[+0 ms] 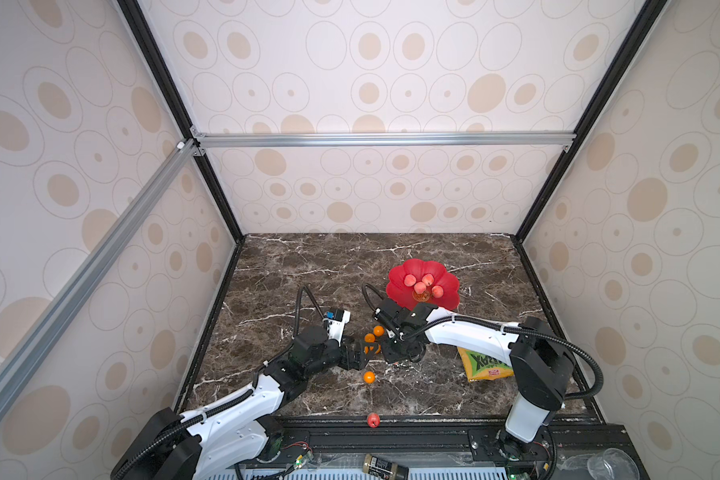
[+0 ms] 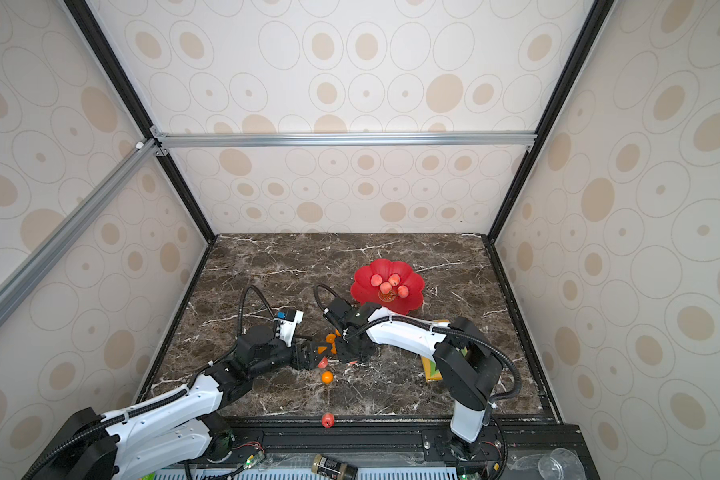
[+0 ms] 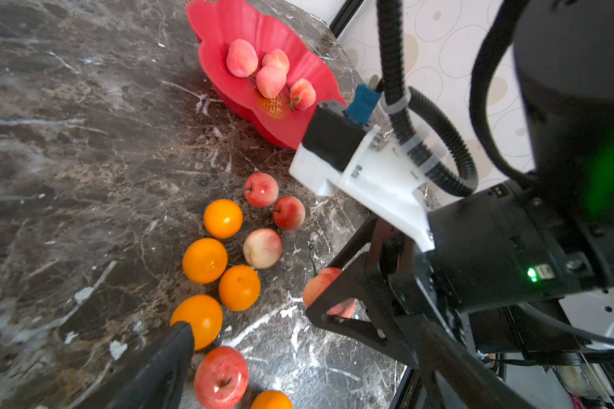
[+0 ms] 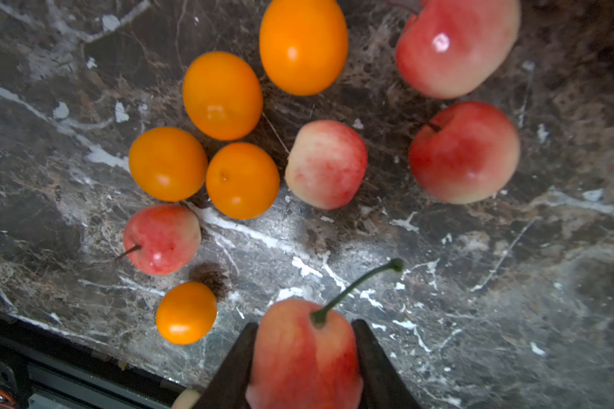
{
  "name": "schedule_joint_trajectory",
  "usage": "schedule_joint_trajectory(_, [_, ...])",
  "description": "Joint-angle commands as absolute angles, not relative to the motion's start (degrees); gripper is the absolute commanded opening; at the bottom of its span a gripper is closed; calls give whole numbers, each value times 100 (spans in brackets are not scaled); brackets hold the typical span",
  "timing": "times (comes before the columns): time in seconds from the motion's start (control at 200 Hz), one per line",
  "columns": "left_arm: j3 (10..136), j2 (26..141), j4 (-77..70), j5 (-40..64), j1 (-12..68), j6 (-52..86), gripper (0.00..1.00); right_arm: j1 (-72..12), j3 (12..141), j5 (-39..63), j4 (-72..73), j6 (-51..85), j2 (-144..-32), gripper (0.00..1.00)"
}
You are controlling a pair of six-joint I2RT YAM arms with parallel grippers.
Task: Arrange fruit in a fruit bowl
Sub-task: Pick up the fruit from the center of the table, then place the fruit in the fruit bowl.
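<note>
The red scalloped fruit bowl (image 1: 400, 276) (image 2: 364, 277) (image 3: 224, 28) sits mid-table and holds several pink peach-like fruits (image 3: 271, 80). Loose fruit lies in a cluster between the arms: orange ones (image 4: 222, 95) (image 3: 205, 260) and pink-red ones (image 4: 464, 152) (image 3: 261, 189). My right gripper (image 4: 303, 324) (image 1: 391, 357) is shut on a pink-red fruit with a green stem (image 4: 303, 361) (image 3: 325, 283), just above the marble. At the cluster's near side, my left gripper (image 3: 298, 354) (image 1: 360, 357) stands open and holds nothing, one finger (image 3: 163, 364) beside an orange fruit.
A lone orange fruit (image 1: 368, 377) (image 2: 327, 377) lies nearer the front. One red fruit (image 1: 373, 419) (image 2: 328, 420) rests on the black front rail. A yellow-green snack bag (image 1: 485, 365) lies under the right arm. Patterned walls enclose the marble table (image 1: 308, 266).
</note>
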State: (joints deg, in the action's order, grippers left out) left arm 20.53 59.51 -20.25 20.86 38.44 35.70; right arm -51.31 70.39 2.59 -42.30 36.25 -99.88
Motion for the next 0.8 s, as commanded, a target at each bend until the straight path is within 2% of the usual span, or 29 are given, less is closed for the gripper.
schedule_joint_trajectory(0.0, [2534,6253,-2434,2122,3894,3366,99,-4950,7110,114,-4519,3543,-9683,40])
schedule_joint_trajectory(0.435, [3992,8093,-3109,2426,3876,3088,99,-3616,7139,247,-4565,3045,-9272,40])
schedule_joint_trajectory(0.79, [5117,9360,-3234,2592,3874,2956,99,-2655,7829,158,-4570,2576,-9890,40])
